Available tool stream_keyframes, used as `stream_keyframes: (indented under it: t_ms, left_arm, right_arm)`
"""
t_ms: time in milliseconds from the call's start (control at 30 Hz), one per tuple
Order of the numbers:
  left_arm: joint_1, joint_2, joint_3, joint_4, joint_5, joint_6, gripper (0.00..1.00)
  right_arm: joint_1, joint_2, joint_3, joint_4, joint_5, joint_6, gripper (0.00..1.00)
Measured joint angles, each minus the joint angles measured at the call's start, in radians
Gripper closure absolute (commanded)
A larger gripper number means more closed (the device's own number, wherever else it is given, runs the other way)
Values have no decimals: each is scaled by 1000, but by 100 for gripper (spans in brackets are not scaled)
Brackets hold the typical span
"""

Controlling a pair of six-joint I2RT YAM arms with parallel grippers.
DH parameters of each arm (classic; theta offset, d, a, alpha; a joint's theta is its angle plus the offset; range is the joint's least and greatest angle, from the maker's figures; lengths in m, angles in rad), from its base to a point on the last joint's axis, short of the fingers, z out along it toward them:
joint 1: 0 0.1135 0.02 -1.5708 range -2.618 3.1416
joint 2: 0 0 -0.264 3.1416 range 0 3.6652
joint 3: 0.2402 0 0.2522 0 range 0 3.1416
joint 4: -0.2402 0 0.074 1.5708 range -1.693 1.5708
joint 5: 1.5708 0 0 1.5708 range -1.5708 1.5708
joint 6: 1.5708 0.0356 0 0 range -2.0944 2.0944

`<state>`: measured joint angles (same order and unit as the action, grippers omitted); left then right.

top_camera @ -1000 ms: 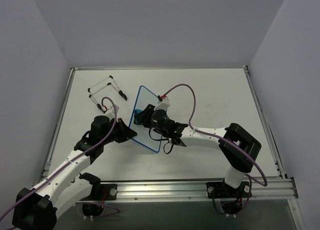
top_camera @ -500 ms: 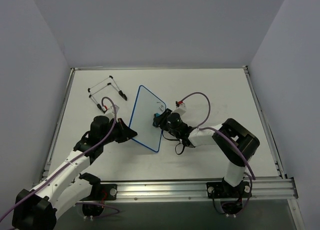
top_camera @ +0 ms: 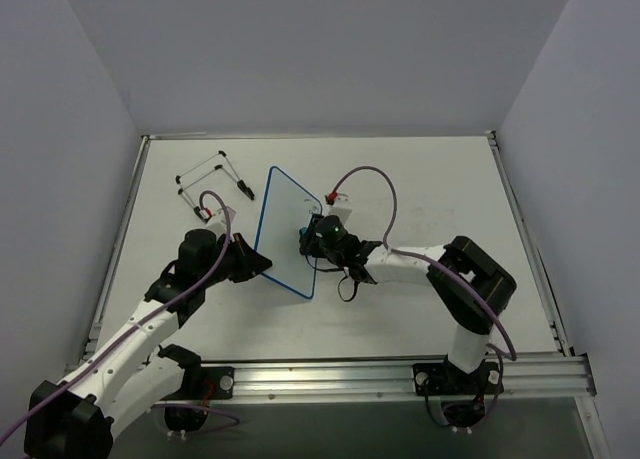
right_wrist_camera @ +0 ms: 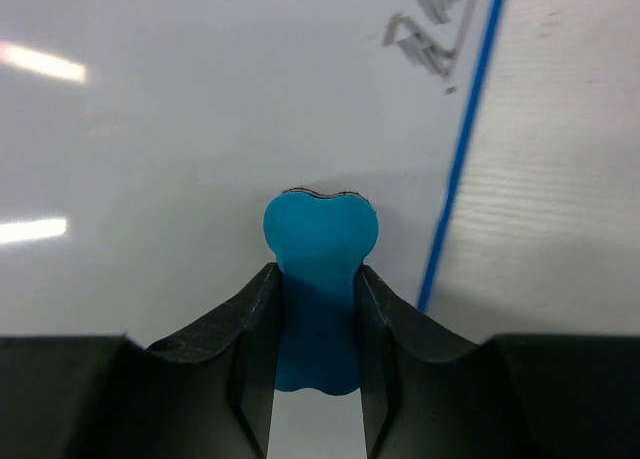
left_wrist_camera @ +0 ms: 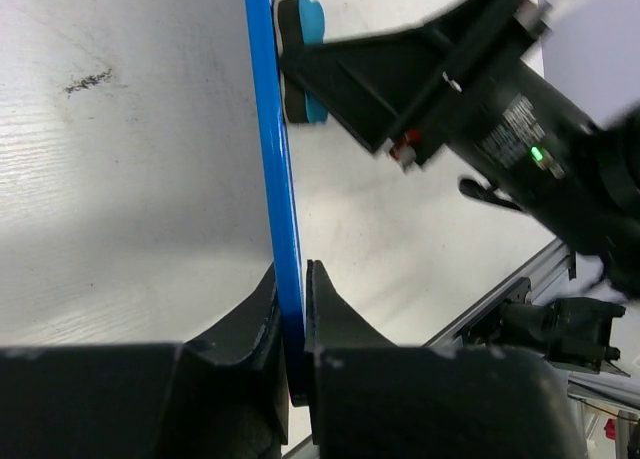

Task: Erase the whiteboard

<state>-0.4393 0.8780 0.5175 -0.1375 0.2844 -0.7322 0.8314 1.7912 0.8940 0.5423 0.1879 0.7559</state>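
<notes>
The whiteboard (top_camera: 283,227), white with a thin blue frame, stands tilted on its edge at the table's middle. My left gripper (top_camera: 263,266) is shut on its near left edge; in the left wrist view the blue frame (left_wrist_camera: 272,149) runs between my fingers (left_wrist_camera: 292,314). My right gripper (top_camera: 306,237) is shut on a small blue eraser (right_wrist_camera: 320,264) and presses it against the board face (right_wrist_camera: 180,129). The eraser (left_wrist_camera: 301,51) touches the board. Grey handwriting (right_wrist_camera: 428,34) remains near the blue frame edge (right_wrist_camera: 465,154), up and to the right of the eraser.
A thin wire stand with black clip feet (top_camera: 214,185) lies at the back left of the table. An aluminium rail (top_camera: 400,371) runs along the near edge. Grey walls close in the table on three sides.
My right gripper with the eraser swept right across the board face, then back left. The board shifted slightly left in my left gripper's hold.
</notes>
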Motion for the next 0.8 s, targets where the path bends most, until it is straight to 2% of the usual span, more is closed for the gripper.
stream_keyframes:
  t_ms: [233,400,567,800]
  left_arm:
    - [5,2,3,-13,-3,4,98]
    - [5,5,3,-23,26,11,98]
    - [5,5,3,-31,19,11,98]
    - [5,5,8,-40,29,10,98]
  right_arm:
    - [200,-147,0,-6,8,16,100]
    - [227,-171,1,-26,14,32,100]
    - [162,-143,11,-9,-55,31,100]
    - [-82,14,45,97,-193,-32,100]
